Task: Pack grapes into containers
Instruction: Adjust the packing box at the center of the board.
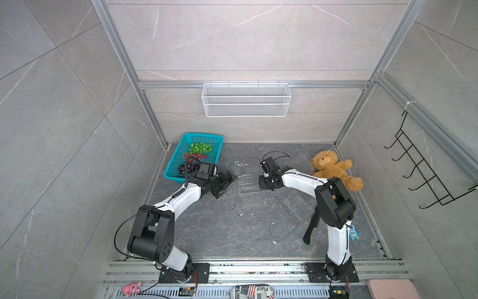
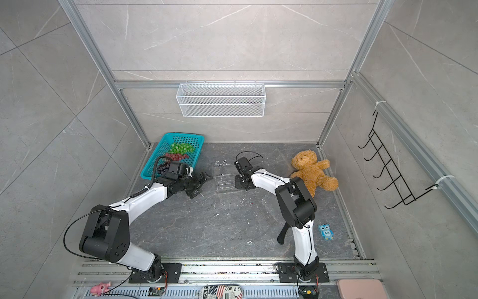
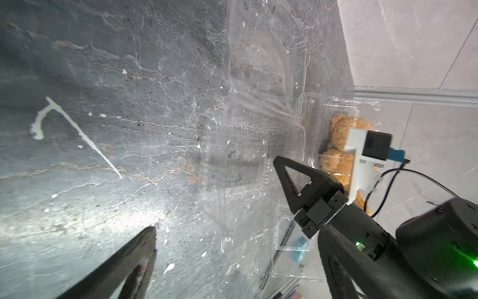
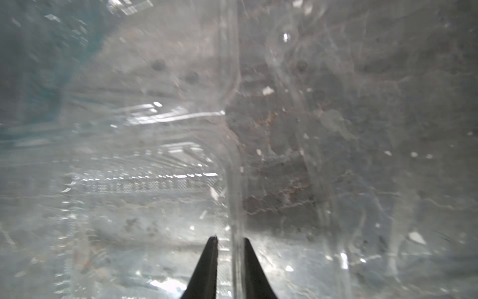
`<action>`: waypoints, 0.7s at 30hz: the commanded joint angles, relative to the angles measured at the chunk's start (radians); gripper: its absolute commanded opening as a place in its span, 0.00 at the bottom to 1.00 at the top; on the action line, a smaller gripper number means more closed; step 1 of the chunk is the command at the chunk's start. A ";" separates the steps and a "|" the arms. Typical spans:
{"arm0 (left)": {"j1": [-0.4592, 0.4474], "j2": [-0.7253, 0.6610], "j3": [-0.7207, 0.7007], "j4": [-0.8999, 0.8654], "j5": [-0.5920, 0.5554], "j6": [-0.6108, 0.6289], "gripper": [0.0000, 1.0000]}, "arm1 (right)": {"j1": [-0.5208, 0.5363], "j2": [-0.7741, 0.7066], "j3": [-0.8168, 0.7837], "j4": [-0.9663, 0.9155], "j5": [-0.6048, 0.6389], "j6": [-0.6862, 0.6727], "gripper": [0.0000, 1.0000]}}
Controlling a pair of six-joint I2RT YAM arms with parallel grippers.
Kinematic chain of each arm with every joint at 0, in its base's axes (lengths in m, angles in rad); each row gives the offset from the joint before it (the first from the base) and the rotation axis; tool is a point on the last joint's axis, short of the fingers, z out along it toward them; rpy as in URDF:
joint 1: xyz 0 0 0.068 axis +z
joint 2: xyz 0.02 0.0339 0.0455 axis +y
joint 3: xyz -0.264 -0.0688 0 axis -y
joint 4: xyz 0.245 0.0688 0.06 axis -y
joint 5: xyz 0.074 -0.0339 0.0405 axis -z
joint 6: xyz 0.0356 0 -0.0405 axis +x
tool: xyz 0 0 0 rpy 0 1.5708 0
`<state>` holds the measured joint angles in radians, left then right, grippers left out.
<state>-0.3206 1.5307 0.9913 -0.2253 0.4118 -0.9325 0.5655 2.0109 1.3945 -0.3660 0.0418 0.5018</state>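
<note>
Just beside the teal basket (image 1: 204,134), where the grapes (image 1: 199,148) lie unpacked, the right gripper (image 4: 230,239) is pinched almost closed on the clear box (image 1: 245,181)'s edge and the left gripper (image 1: 225,186) hangs wide open, empty, between box and basket, so I'd move slowly, bracing that flimsy plastic.

The dark grey marbled tabletop (image 1: 232,227) is seen whole, steeply from above, in both top views. The clear plastic clamshell container (image 3: 232,160) is viewed closely by 2 wrist cameras from opposite sides.
</note>
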 commanded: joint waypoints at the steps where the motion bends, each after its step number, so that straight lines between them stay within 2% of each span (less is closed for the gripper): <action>1: 0.003 -0.033 0.080 -0.109 -0.037 0.109 1.00 | 0.001 -0.051 -0.068 0.177 0.030 0.067 0.20; 7: 0.010 -0.032 0.202 -0.287 -0.151 0.229 1.00 | 0.001 -0.013 -0.044 0.218 0.043 0.035 0.21; 11: 0.038 -0.018 0.291 -0.413 -0.238 0.314 1.00 | 0.001 -0.008 -0.020 0.200 0.046 0.010 0.27; 14: 0.070 -0.005 0.343 -0.480 -0.328 0.374 1.00 | 0.000 -0.020 -0.005 0.187 0.038 -0.008 0.36; 19: 0.110 0.059 0.441 -0.547 -0.410 0.456 1.00 | 0.001 -0.037 0.025 0.162 0.034 -0.034 0.51; 20: 0.122 0.077 0.461 -0.557 -0.412 0.459 1.00 | 0.000 -0.044 0.033 0.157 0.034 -0.040 0.56; 21: 0.136 0.095 0.477 -0.562 -0.412 0.458 1.00 | 0.001 -0.050 0.043 0.149 0.034 -0.046 0.65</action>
<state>-0.2085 1.5799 1.4124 -0.7109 0.0578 -0.5468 0.5655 1.9900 1.3937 -0.1856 0.0666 0.4839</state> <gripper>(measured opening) 0.996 0.590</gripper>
